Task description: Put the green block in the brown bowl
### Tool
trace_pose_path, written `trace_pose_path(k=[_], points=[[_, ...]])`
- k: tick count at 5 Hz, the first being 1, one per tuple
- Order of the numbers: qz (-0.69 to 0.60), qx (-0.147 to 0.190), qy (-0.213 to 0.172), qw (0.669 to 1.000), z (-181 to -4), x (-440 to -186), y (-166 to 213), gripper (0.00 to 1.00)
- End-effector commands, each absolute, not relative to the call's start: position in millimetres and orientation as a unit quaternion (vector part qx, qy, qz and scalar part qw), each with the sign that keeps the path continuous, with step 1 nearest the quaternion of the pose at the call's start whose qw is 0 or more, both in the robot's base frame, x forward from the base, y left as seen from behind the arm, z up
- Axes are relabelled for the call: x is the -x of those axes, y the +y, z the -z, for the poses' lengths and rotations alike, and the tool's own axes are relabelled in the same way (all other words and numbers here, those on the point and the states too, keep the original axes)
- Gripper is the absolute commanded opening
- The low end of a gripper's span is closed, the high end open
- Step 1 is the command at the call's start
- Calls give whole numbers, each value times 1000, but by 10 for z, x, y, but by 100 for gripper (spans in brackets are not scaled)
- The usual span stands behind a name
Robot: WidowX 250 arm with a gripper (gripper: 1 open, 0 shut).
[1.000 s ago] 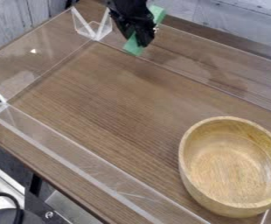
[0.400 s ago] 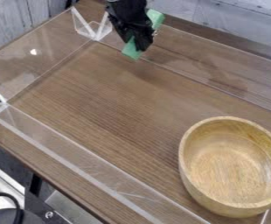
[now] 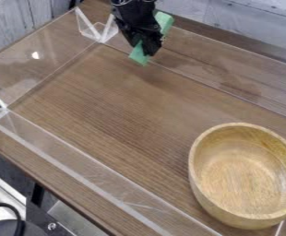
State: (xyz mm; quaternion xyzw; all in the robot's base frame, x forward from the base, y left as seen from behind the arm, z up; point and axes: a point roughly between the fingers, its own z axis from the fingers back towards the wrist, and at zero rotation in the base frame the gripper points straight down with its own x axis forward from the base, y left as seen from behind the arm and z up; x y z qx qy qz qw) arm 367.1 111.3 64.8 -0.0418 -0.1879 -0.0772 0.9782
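The green block [image 3: 142,53] is at the back of the wooden table, tilted, with one end poking out at the upper right of the black gripper [image 3: 140,37]. The gripper comes down steeply from the top edge and is shut on the block, its fingers covering the block's middle. I cannot tell whether the block's lower end touches the tabletop. The brown bowl [image 3: 197,175] stands at the front right, far from the gripper, upright and with nothing in it.
Low clear acrylic walls [image 3: 59,152] run around the wood-grain tabletop [image 3: 121,111]. A clear plastic bracket [image 3: 96,28] stands just left of the gripper at the back wall. The table's front-left edge drops off towards dark cables.
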Motion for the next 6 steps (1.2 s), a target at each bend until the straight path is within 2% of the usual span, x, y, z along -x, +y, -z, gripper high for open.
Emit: trace_pose_path(k=[1,4,6], points=[[82,32,-216,972,-918,-3676,1108,0],[81,43,-225,970,-1209,-3477,954,0],[105,60,-236,964,-1517,-3273,614,0]])
